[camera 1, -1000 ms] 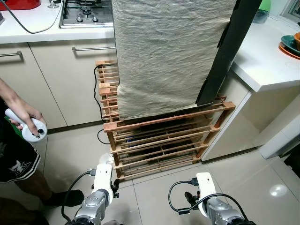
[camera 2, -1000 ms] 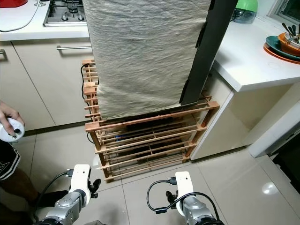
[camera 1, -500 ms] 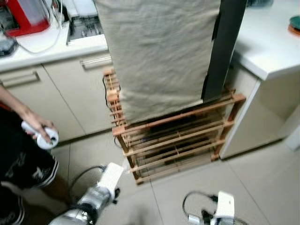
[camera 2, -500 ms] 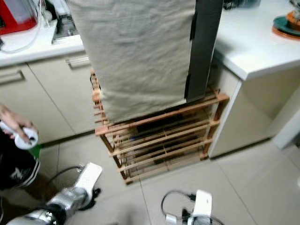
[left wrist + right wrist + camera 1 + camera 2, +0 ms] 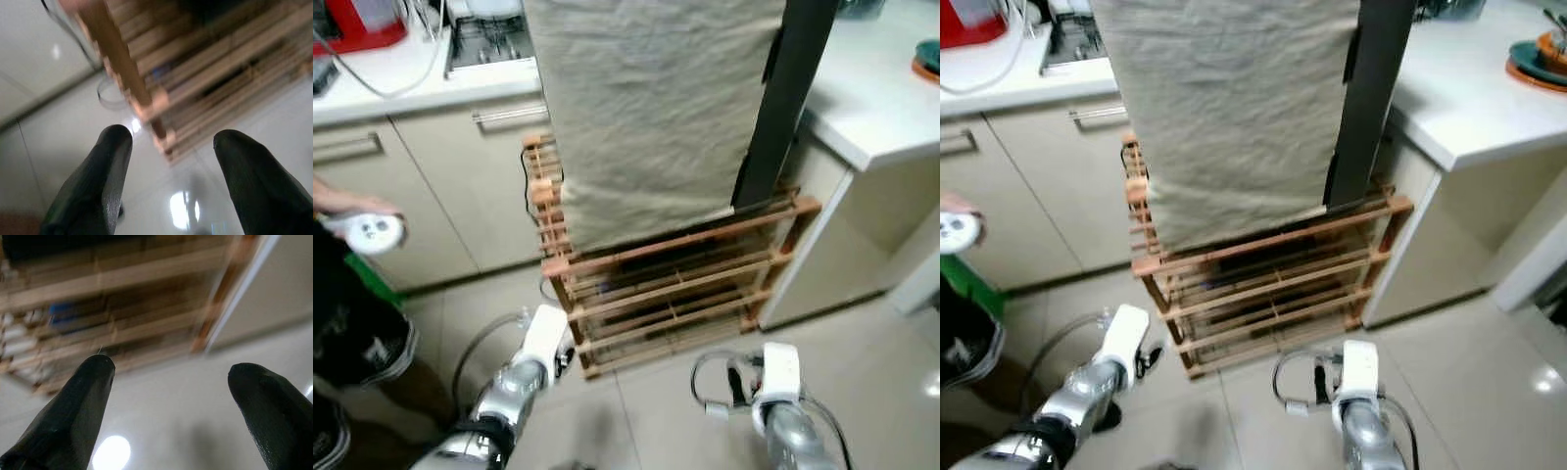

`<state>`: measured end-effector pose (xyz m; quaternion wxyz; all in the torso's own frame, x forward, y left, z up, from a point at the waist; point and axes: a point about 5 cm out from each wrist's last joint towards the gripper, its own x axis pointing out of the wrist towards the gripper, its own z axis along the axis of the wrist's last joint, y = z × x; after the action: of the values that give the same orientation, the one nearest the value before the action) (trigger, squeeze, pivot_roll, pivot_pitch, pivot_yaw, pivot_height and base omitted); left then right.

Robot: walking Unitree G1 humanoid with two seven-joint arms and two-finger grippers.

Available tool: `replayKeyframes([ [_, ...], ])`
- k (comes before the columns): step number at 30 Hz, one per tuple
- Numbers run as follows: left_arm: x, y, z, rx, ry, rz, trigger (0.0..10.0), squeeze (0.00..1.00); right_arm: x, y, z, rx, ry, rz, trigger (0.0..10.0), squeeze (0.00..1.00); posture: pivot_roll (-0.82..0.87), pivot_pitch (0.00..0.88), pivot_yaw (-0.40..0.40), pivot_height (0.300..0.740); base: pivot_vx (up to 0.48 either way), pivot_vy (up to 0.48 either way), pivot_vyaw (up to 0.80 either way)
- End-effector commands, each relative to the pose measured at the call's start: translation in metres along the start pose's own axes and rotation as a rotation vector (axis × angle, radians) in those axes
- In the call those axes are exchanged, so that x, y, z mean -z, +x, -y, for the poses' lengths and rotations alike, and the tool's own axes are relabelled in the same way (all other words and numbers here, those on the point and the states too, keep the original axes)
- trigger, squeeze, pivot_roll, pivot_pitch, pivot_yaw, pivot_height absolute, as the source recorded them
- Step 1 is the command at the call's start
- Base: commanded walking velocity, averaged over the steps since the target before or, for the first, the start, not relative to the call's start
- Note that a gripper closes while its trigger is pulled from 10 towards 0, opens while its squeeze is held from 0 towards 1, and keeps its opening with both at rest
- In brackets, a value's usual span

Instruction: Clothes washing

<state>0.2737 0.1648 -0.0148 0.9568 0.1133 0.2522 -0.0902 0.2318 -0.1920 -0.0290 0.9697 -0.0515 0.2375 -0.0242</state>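
Note:
A large beige cloth [image 5: 651, 108] hangs down over the top of a wooden slatted rack [image 5: 675, 284], with a dark upright panel [image 5: 793, 98] at its right edge. Both arms reach low toward the rack's foot, the left arm [image 5: 540, 343] near its front left corner and the right arm [image 5: 775, 377] before its right half. In the left wrist view my left gripper [image 5: 173, 139] is open above the tiled floor, facing the rack's corner post [image 5: 117, 63]. Seen from the right wrist, my right gripper [image 5: 172, 367] is open too, with the rack's lower shelves [image 5: 122, 308] ahead.
A person stands at the left, a hand holding a white controller [image 5: 370, 231]. Cabinets [image 5: 440, 186] and a hob [image 5: 489, 44] lie behind, a white counter [image 5: 881, 98] with plates at the right. A black cable [image 5: 522, 191] hangs beside the rack. The floor [image 5: 636, 421] is pale tile.
Both arms have risen and reached forward toward the rack's foot. The person's hand with the controller has moved up. The whole picture shifted as my head moved.

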Motion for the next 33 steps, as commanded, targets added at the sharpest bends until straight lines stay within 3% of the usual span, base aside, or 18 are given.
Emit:
replayKeyframes([
  [1,-0.010,-0.002,-0.008,-0.035,-0.001,0.072,10.0,1.00,-0.010,-0.002,0.000,0.002,-0.034,0.058,10.0,1.00,-0.08,0.000,0.020,0.740,0.000,0.000,0.00],
  [2,-0.028,-0.010,-0.010,-0.069,0.051,0.196,10.0,1.00,-0.028,-0.007,0.007,0.024,-0.045,0.154,10.0,1.00,-0.08,0.000,0.017,0.740,0.000,0.000,0.00],
  [3,-0.028,-0.010,-0.010,-0.069,0.051,0.196,10.0,1.00,-0.028,-0.007,0.007,0.024,-0.045,0.154,10.0,1.00,-0.08,0.000,0.017,0.740,0.000,0.000,0.00],
  [4,-0.044,-0.019,-0.010,-0.108,0.056,0.306,10.0,1.00,-0.045,-0.014,0.011,0.033,-0.051,0.242,10.0,1.00,-0.08,0.000,0.017,0.740,0.000,0.000,0.00],
  [5,-0.044,-0.019,-0.010,-0.108,0.056,0.306,10.0,1.00,-0.045,-0.014,0.011,0.033,-0.051,0.242,10.0,1.00,-0.08,0.000,0.017,0.740,0.000,0.000,0.00],
  [6,-0.057,-0.028,-0.013,-0.166,0.073,0.394,10.0,1.00,-0.059,-0.023,0.015,0.053,-0.058,0.312,10.0,1.00,-0.08,0.000,0.020,0.740,0.000,0.000,0.00],
  [7,-0.068,-0.037,-0.011,-0.152,0.053,0.451,10.0,1.00,-0.069,-0.030,0.016,0.054,-0.052,0.350,10.0,1.00,-0.09,0.000,0.022,0.740,0.000,0.000,0.00],
  [8,-0.076,-0.042,-0.011,-0.151,0.007,0.467,10.0,0.86,-0.075,-0.034,0.016,0.057,-0.043,0.372,10.0,1.00,-0.09,0.000,0.024,0.740,0.000,0.000,-0.40],
  [9,-0.081,-0.045,-0.011,-0.151,-0.024,0.474,10.0,0.86,-0.079,-0.037,0.016,0.059,-0.035,0.385,10.0,1.00,-0.09,0.000,0.025,0.740,0.000,0.000,-0.40],
  [10,-0.087,-0.049,-0.011,-0.166,-0.045,0.492,10.0,0.43,-0.082,-0.040,0.015,0.054,-0.015,0.397,10.0,1.00,-0.09,0.000,0.025,0.740,0.000,0.000,-0.57],
  [11,-0.087,-0.049,-0.011,-0.166,-0.045,0.492,10.0,0.43,-0.082,-0.040,0.015,0.054,-0.015,0.397,10.0,1.00,-0.09,0.000,0.025,0.740,0.000,0.000,-0.57],
  [12,-0.099,-0.055,-0.005,-0.069,-0.042,0.544,10.0,0.00,-0.090,-0.045,0.014,0.061,0.017,0.412,10.0,1.00,-0.09,0.000,0.029,0.740,0.000,0.000,-0.79],
  [14,-0.108,-0.059,0.004,0.046,-0.042,0.562,10.0,0.00,-0.097,-0.051,0.014,0.081,0.057,0.425,10.0,1.00,-0.09,0.000,0.031,0.740,0.000,0.000,-0.80],
  [21,-0.131,-0.061,0.017,0.102,-0.040,0.555,10.0,0.00,-0.115,-0.061,0.016,0.165,0.086,0.421,10.0,1.00,-0.11,0.000,0.075,0.740,0.000,0.000,-0.80],
  [24,-0.144,-0.064,0.017,0.137,-0.028,0.586,10.0,0.00,-0.124,-0.064,0.015,0.189,0.075,0.403,10.0,1.00,-0.12,0.000,0.092,0.740,0.000,0.000,0.00],
  [25,-0.146,-0.063,0.017,0.134,-0.021,0.582,10.0,0.00,-0.125,-0.064,0.014,0.187,0.076,0.398,10.0,0.32,-0.12,0.000,0.092,0.740,0.000,0.000,0.00],
  [26,-0.149,-0.062,0.016,0.133,-0.020,0.585,10.0,0.00,-0.128,-0.065,0.014,0.189,0.076,0.398,10.0,0.00,-0.13,0.000,0.102,0.740,0.000,0.000,0.00],
  [33,-0.163,-0.061,0.012,0.141,-0.027,0.580,10.0,0.00,-0.137,-0.067,0.012,0.203,0.119,0.382,10.0,0.00,-0.13,0.000,0.112,0.740,0.000,0.000,-0.73],
])
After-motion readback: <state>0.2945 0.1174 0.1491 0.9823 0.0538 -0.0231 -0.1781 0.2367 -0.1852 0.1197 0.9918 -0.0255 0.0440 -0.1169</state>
